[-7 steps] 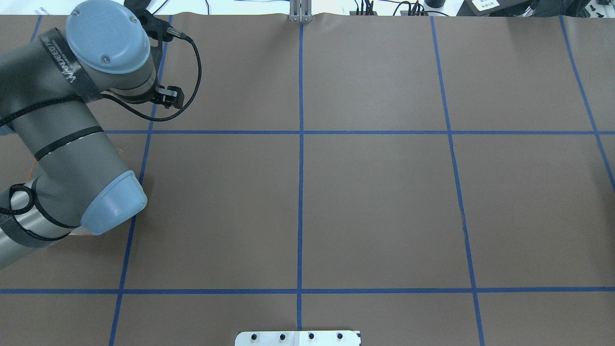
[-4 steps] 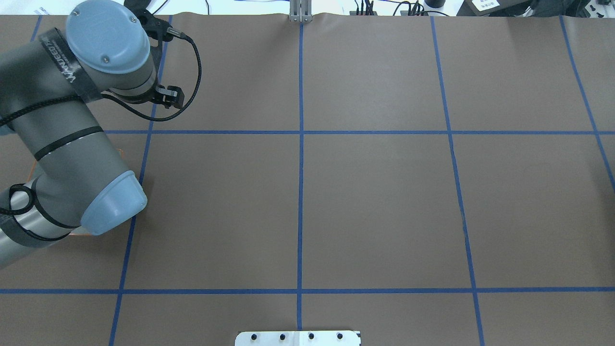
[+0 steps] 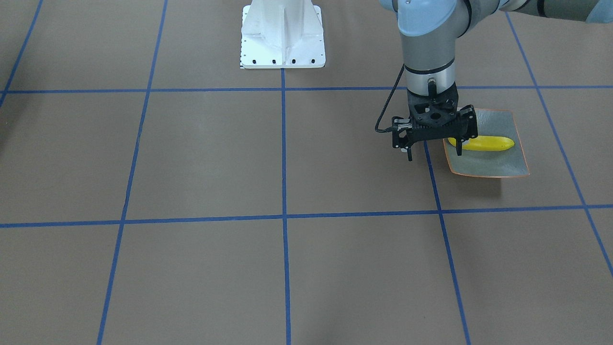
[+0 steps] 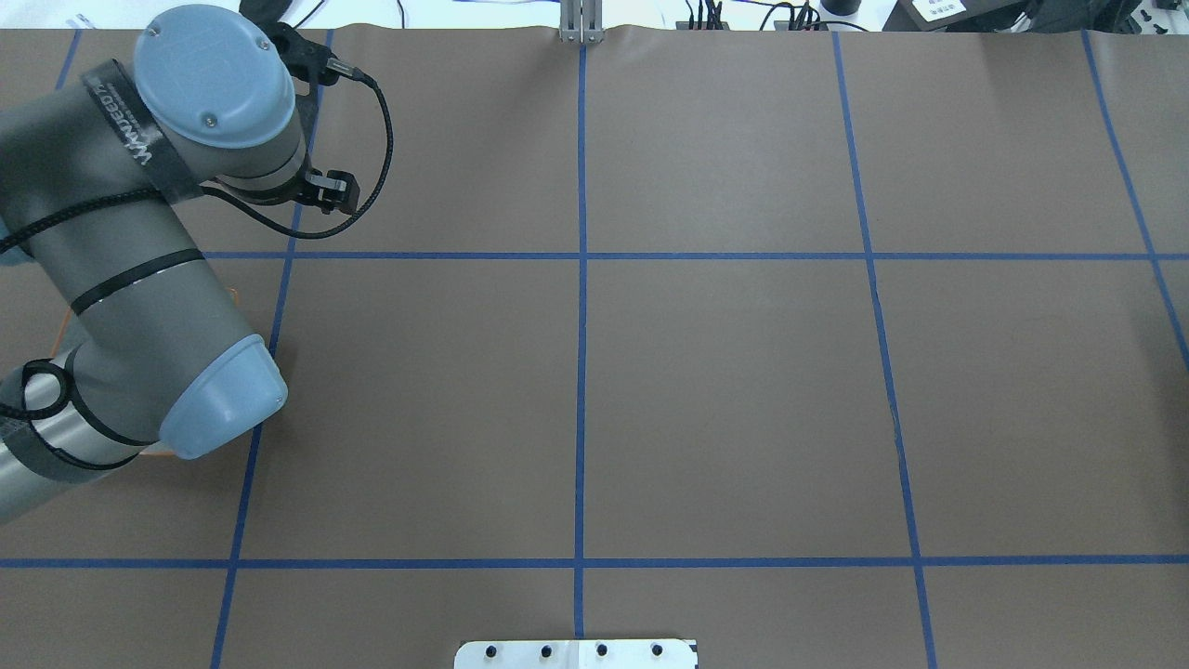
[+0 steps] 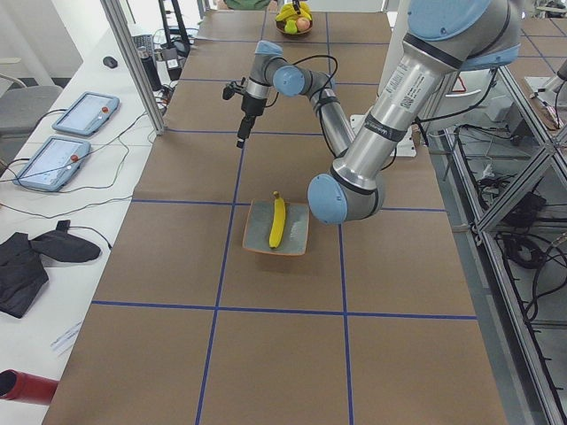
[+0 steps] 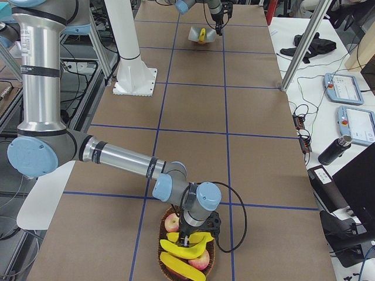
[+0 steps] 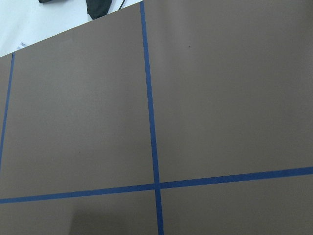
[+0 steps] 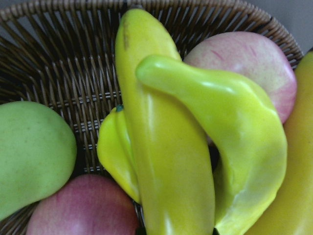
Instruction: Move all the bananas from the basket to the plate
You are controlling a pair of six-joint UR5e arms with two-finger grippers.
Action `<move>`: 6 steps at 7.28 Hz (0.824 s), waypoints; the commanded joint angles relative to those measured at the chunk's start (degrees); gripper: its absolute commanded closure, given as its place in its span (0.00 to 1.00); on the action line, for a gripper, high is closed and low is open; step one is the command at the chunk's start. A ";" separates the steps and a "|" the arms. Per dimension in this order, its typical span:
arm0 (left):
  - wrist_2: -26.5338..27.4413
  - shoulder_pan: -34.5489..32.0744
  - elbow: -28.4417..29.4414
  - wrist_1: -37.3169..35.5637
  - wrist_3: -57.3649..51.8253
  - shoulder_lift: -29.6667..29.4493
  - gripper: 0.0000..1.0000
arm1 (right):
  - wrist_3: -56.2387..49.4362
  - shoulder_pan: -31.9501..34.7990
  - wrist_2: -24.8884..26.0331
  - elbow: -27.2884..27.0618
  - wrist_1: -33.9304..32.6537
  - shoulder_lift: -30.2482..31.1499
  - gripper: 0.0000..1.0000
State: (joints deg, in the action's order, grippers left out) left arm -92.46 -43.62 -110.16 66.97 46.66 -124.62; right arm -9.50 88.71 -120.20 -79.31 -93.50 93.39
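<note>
Filling woven wicker basket (image 8: 58, 73), glossy curved bananas (image 8: 166, 161), seemingly plastic

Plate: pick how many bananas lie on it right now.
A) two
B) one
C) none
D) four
B: a single banana lies across the plate, and the rest of the plate's surface is bare in both the front-facing and left side views.
</note>
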 commanded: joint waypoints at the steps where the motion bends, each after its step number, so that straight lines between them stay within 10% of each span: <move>1: 0.00 0.03 0.12 0.09 0.01 0.25 0.00 | -0.26 0.15 -0.48 -5.30 -1.59 0.64 1.00; 6: 0.00 0.03 1.87 2.37 -0.35 0.95 0.00 | -0.96 1.20 0.40 -22.71 -14.69 2.15 1.00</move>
State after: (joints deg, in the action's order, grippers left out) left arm -92.46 -43.59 -108.74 68.64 46.42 -123.84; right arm -10.01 89.32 -119.95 -99.01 -106.02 95.72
